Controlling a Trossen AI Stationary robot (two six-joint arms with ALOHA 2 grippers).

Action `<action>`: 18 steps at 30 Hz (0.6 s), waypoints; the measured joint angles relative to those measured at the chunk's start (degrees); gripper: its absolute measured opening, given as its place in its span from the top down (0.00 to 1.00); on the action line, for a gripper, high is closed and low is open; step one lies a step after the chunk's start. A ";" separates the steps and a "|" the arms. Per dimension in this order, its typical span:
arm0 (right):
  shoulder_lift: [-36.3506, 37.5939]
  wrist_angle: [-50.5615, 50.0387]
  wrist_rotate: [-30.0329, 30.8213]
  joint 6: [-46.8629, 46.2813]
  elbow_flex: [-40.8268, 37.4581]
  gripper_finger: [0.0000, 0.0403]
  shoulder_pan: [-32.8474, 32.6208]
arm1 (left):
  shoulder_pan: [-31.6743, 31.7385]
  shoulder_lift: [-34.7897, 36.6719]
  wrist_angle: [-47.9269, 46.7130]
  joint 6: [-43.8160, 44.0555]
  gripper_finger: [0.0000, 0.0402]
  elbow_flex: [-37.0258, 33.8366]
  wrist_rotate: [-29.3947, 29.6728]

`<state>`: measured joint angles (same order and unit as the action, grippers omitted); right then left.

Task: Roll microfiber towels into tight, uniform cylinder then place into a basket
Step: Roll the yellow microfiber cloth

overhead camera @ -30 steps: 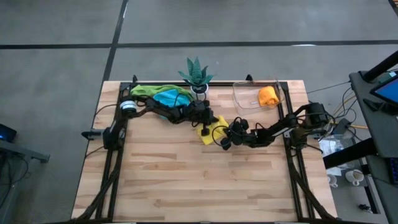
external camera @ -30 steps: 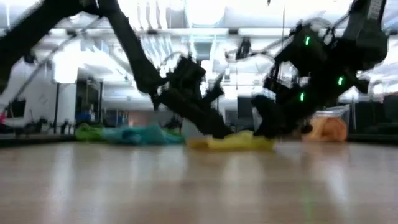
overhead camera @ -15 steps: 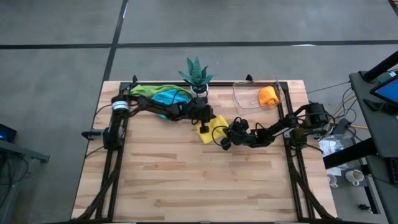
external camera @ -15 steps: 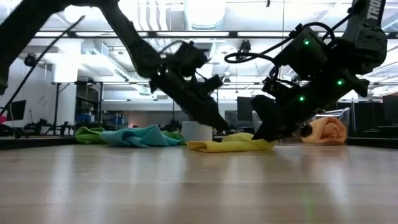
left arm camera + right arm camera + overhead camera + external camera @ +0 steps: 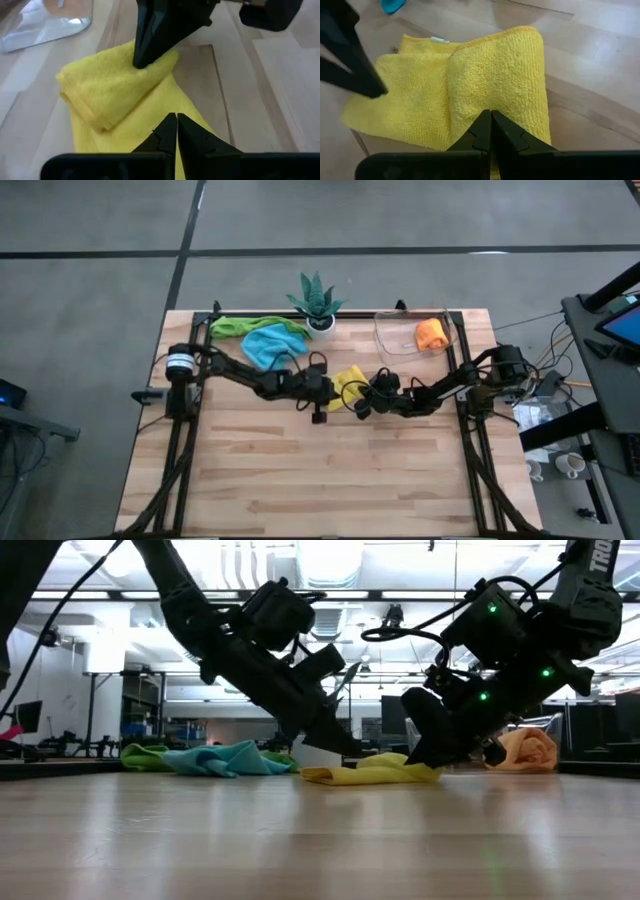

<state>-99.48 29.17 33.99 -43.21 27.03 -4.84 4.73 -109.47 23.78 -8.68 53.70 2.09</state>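
A yellow microfiber towel (image 5: 348, 383) lies near the table's middle, one part folded over into a thick fold (image 5: 112, 92), the rest flat. My left gripper (image 5: 176, 125) is shut and comes from the table's left over the flat part. My right gripper (image 5: 490, 122) is shut and comes from the right onto the fold. A blue towel (image 5: 265, 345) and a green towel (image 5: 235, 327) lie bunched at the far left. The clear basket (image 5: 395, 340) stands at the far right with an orange towel roll (image 5: 431, 333) inside. My left gripper holds its shut fingertips (image 5: 377, 87) just above the towel's flat single layer (image 5: 150, 125), slanting down from the table's left. The towel lies on the table under them. My right gripper presses its shut fingertips (image 5: 142, 60) on the top of the thick fold (image 5: 490, 95), slanting down from the table's right. The fold rests on the flat part of the towel.
A green spiky plant in a white pot (image 5: 318, 302) stands at the far edge, just beyond the yellow towel. Black frame rails (image 5: 185, 450) run along the table's left and right sides. Bare wood (image 5: 320, 480) lies toward the near edge.
My left gripper, shut throughout, has swung from the far side of the yellow towel, by the plant, toward the near edge and now stands at the towel's left side. My right gripper has stayed on the fold.
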 joint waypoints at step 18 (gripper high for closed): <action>0.39 1.25 -0.21 0.40 1.58 0.98 -0.02 | -0.72 -4.98 2.46 2.34 1.00 -0.54 0.08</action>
<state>-99.09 30.42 33.78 -42.81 28.61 -4.86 4.01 -114.45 26.24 -6.34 53.16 2.17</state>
